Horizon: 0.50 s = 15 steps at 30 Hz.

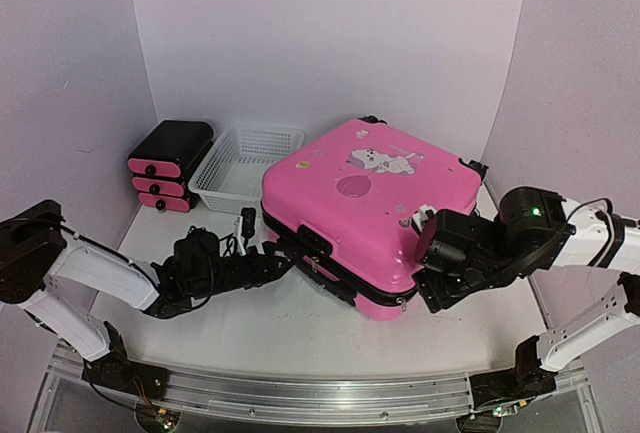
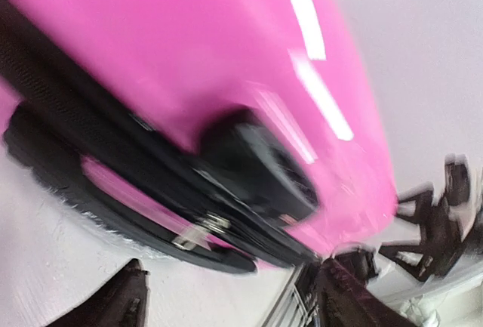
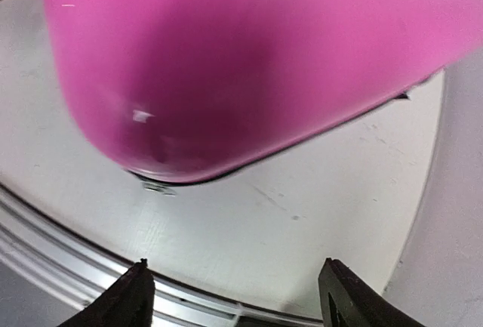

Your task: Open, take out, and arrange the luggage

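Luggage (image 1: 370, 203) lies flat and shut on the right half of the table (image 1: 250, 323). It is turned so one corner points at the near edge. The left gripper (image 2: 231, 265) is low by the near-left side. Its jaws are wide with nothing in them, and the black zipper band (image 2: 113, 168) runs right in front of it. The right gripper (image 3: 235, 262) is at the near-right corner, jaws wide and empty too, with the round pink corner just ahead. Both are very close. I think the left one is better placed to start, since the band faces it.
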### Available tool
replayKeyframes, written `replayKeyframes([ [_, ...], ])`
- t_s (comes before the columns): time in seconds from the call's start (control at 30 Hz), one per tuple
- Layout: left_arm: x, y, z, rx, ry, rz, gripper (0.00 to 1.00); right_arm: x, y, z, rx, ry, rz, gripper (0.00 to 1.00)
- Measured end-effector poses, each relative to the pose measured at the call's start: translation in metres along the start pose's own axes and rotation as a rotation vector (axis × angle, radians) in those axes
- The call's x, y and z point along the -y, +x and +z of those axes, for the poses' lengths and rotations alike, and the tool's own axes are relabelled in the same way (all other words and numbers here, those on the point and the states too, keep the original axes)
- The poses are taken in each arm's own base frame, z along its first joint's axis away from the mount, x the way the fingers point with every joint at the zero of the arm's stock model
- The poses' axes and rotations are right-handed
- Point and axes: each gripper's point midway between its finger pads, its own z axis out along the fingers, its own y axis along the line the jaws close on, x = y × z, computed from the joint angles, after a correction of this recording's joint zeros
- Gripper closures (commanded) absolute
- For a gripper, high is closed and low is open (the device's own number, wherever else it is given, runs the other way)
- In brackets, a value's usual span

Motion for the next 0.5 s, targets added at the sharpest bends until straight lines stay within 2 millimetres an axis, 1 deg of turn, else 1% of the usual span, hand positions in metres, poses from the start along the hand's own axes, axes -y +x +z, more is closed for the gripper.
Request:
replayKeyframes([
  [0.07, 0.017, 0.003, -0.01, -0.022, 0.056, 0.074, 0.13, -0.025, -0.016, -0.009, 0.025, -0.093, -0.042, 0.16],
  [0.1, 0.021, 0.003, -0.012, -0.028, 0.066, 0.106, 0.15, -0.038, -0.025, -0.014, 0.04, -0.139, -0.062, 0.15],
  [0.2, 0.03, 0.009, -0.018, -0.054, 0.076, 0.214, 0.26, -0.072, -0.054, -0.027, 0.087, -0.234, -0.109, 0.11],
  [0.27, 0.03, 0.014, -0.017, -0.075, 0.064, 0.286, 0.35, -0.087, -0.069, -0.031, 0.117, -0.262, -0.136, 0.11],
  [0.37, 0.03, 0.018, -0.011, -0.096, 0.044, 0.352, 0.4, -0.1, -0.082, -0.03, 0.139, -0.27, -0.163, 0.1],
  [0.5, 0.024, 0.023, 0.003, -0.125, 0.015, 0.408, 0.47, -0.105, -0.086, -0.025, 0.147, -0.261, -0.188, 0.1],
])
